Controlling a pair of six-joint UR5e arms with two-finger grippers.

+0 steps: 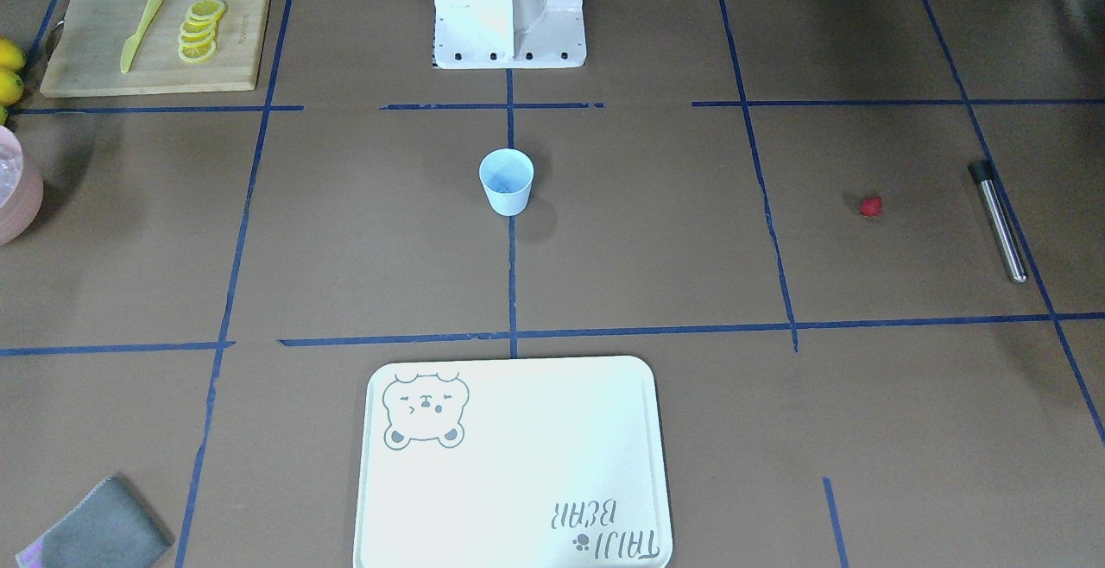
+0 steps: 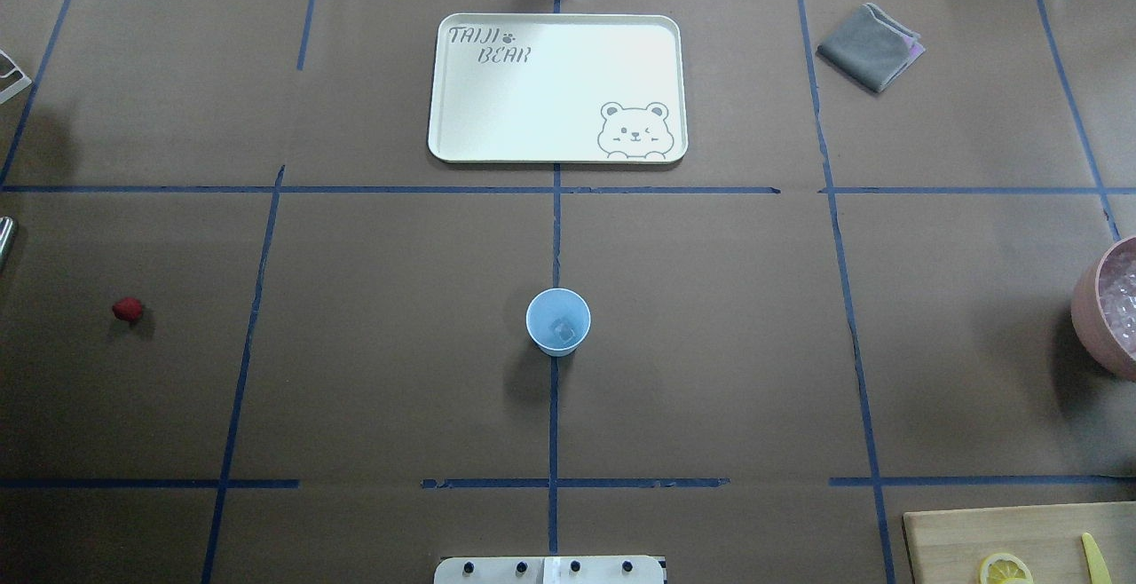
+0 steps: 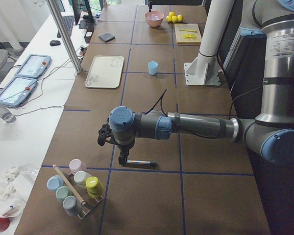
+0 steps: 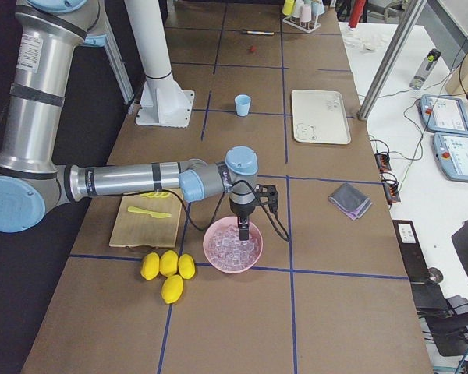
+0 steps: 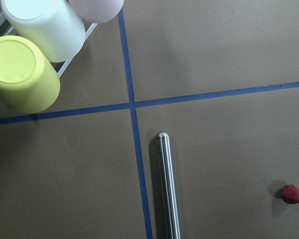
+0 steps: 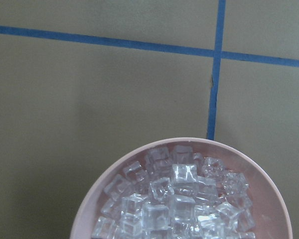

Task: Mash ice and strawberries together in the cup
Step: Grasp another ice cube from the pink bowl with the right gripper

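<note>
Brown paper covers the table, ruled into squares by blue tape. The small light-blue plastic cup point(image 2: 557, 322) stands upright at the centre, on the middle tape line, with what looks like one clear ice chunk point(image 2: 564, 329) lying in its bottom. The tiny red strawberry point(image 2: 128, 309) lies on bare paper well off to my left, near the smooth steel rod point(image 5: 168, 184) under my left claw point(image 3: 122, 159). My right claw point(image 4: 242, 231) hangs over the pink bowl point(image 2: 1084, 304) heaped with ice cubes. Only the side cameras catch either claw, but both are open.

I judge the berry soft and apt to roll, so I would pinch it lightly across its middle. Ice will be hard and slippery, best gripped on flat faces. The cup looks light and tippy, and wants steadying by its wall during mashing. The rod may roll, so I would take it near mid-length.

I see no obstacle between berry and cup. The white bear-printed tray point(image 2: 550, 87), grey folded cloth point(image 2: 870, 45), wooden board point(image 1: 86, 33) with lemon slices point(image 1: 200, 30) and upturned coloured cups point(image 5: 22, 74) sit well apart.
</note>
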